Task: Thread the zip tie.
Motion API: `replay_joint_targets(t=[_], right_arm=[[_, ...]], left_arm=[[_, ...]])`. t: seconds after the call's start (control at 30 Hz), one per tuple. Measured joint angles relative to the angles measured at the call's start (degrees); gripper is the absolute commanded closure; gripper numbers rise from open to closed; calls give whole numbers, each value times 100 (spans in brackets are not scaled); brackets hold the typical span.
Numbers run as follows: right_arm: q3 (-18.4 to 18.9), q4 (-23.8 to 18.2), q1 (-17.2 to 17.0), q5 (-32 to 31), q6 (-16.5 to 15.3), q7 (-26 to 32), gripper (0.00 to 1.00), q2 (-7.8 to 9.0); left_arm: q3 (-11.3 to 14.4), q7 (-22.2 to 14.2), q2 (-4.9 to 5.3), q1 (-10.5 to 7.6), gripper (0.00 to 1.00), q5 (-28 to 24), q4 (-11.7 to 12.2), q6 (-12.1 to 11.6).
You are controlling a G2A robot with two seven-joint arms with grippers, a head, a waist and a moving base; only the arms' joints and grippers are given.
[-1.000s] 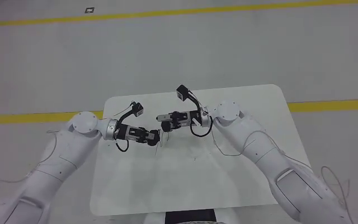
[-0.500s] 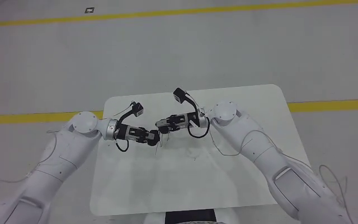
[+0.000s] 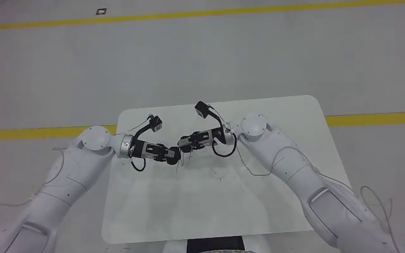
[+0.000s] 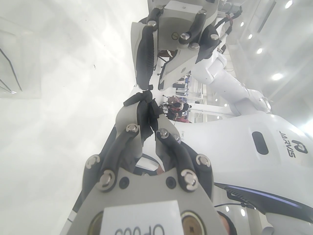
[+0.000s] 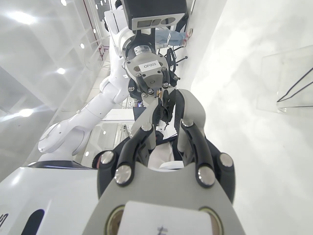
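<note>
The zip tie (image 4: 144, 105) is being held pinched between the closed fingers of the left gripper (image 3: 176, 154), above the table (image 3: 266, 209) and well in from every edge. The right gripper (image 3: 183, 144) is being held at its 1 o'clock, fingers narrowly parted and tips touching the tie. Bare tabletop is being left all round, widest toward 4 o'clock. A clear plastic piece (image 5: 283, 79) is lying apart.
</note>
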Motion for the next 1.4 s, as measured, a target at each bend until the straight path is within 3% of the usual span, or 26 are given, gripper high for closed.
replay_joint_targets(t=[0.43,0.57,0.93,0.97,1.0,1.1,1.4], right_arm=[[33,-141,-61,-177,53,12,91,11],[47,-167,-74,-206,67,14,100,14],[92,-230,-109,-268,78,21,100,22],[95,-234,-112,-274,79,19,100,22],[99,-238,-115,-280,80,16,100,23],[121,-245,-128,-299,90,-20,100,28],[213,-256,-177,-269,85,-93,100,44]], left_arm=[[0,0,0,0,100,0,0,0],[0,0,0,0,100,0,0,0],[0,0,0,0,100,0,0,0],[0,0,0,0,99,0,0,0],[0,0,0,0,89,0,0,0],[0,0,0,0,84,0,0,0],[0,0,0,0,82,0,0,0]])
